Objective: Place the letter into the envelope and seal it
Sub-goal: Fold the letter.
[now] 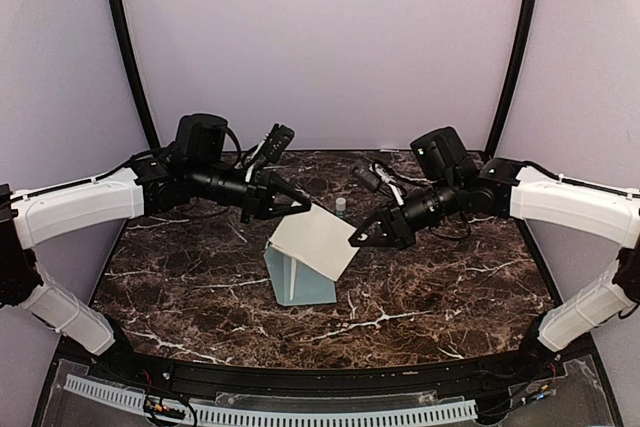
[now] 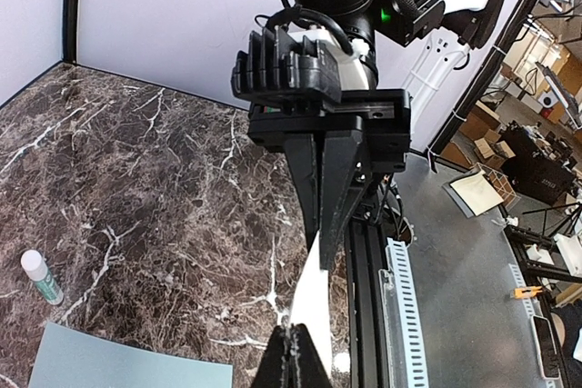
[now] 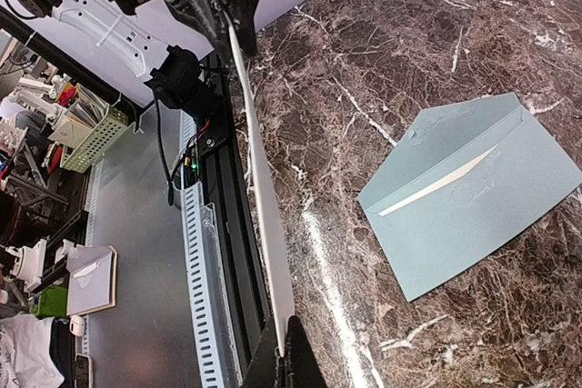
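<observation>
A white letter [image 1: 315, 239] hangs tilted in the air between both arms, above the table's middle. My left gripper [image 1: 300, 209] is shut on its upper left corner, and my right gripper [image 1: 355, 240] is shut on its right corner. Seen edge-on, the letter [image 2: 314, 302] runs from my left gripper [image 2: 296, 341] to the right arm's fingers [image 2: 327, 215]. In the right wrist view the letter [image 3: 264, 197] stretches from my right gripper [image 3: 287, 353] up to the left one. The pale blue-grey envelope [image 1: 298, 279] lies flat beneath the sheet, its flap open [image 3: 473, 193].
A small white-and-green glue stick [image 1: 340, 206] stands upright behind the letter, also visible near the envelope [image 2: 127, 365] as a glue stick [image 2: 41, 277]. The dark marble table [image 1: 450, 287] ends at a black rail [image 3: 214, 224] along the near edge.
</observation>
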Available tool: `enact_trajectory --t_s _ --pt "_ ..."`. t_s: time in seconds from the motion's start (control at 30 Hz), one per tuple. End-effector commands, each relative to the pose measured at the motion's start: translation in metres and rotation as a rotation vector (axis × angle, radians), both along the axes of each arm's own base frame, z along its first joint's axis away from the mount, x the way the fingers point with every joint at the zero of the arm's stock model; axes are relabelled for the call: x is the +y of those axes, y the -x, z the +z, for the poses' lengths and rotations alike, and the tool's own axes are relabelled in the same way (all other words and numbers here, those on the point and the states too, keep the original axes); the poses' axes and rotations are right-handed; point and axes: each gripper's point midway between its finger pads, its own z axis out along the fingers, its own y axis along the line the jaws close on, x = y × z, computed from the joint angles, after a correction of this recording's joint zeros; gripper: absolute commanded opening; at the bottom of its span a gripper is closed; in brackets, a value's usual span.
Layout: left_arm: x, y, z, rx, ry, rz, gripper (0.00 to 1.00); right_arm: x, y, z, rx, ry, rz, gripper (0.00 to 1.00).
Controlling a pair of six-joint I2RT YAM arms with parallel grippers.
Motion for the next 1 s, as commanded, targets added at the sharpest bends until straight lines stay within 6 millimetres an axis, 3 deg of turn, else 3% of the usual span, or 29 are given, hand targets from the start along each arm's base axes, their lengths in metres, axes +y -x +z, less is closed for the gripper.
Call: enact_trajectory --t_s 0.0,0.1,0.2,0.3,0.43,0.67,0.97 --pt "0.005 0.002 0.018 -0.045 0.025 0.002 0.0 -0.004 -0.002 0.012 -0.028 -0.038 -0.017 0.0" --pt "0.004 0.003 0.018 -0.034 0.029 -0.014 0.0 -0.004 -0.004 0.012 -0.025 -0.036 -0.023 0.02" --pt "0.001 0.009 0.017 -0.017 0.036 -0.049 0.0 -0.001 -0.007 0.018 -0.038 -0.048 -0.025 0.29" --pt "-0.003 0.013 0.013 -0.005 0.03 -0.071 0.0 0.005 -0.011 0.027 -0.059 -0.074 -0.017 0.38" --pt "-0.007 0.018 0.012 0.013 0.035 -0.099 0.0 0.014 -0.013 0.027 -0.051 -0.08 0.015 0.37" --pt "-0.011 0.021 0.006 0.041 0.031 -0.125 0.0 0.025 -0.009 0.027 -0.048 -0.087 0.061 0.21" --pt "-0.015 0.022 0.002 0.065 0.023 -0.142 0.0 0.035 -0.003 0.028 -0.033 -0.118 0.1 0.17"
